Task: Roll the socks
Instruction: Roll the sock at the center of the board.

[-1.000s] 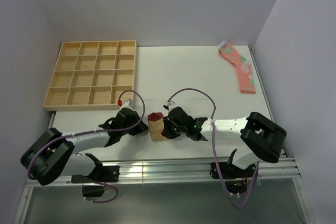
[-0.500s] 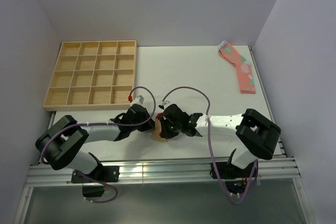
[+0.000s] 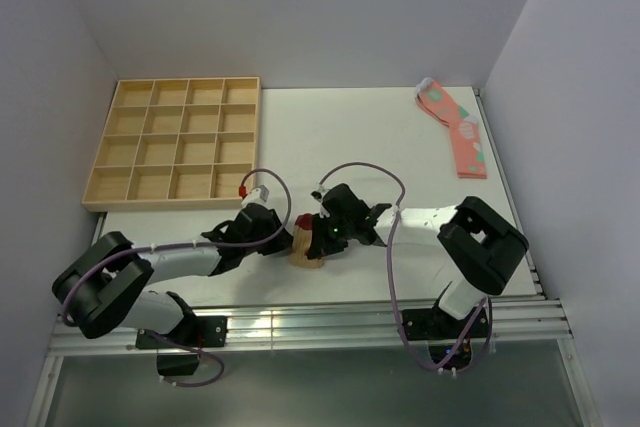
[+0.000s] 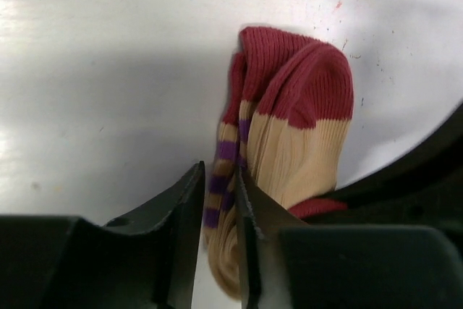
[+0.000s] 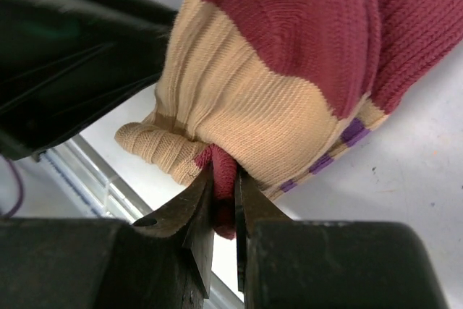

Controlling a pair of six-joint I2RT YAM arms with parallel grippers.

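A tan sock bundle with dark red toe and purple stripes [image 3: 304,245] lies on the white table near the front edge, between both grippers. My left gripper [image 3: 283,239] is opening around the bundle's striped tan edge [image 4: 221,186], seen between its jaws in the left wrist view. My right gripper [image 3: 318,239] is shut on a red fold [image 5: 224,186] at the bundle's underside, with the tan and red bundle [image 5: 289,70] bulging above its jaws. A second pair of pink socks with green and white spots [image 3: 456,129] lies flat at the far right.
A wooden tray with several compartments [image 3: 177,143] stands at the far left. Metal rails [image 3: 300,325] run along the near edge just below the bundle. Grey walls close in the table on both sides.
Both grippers have closed in on the bundle from either side. The left arm swung right to its striped edge; the right wrist turned. The bundle looks more compact.
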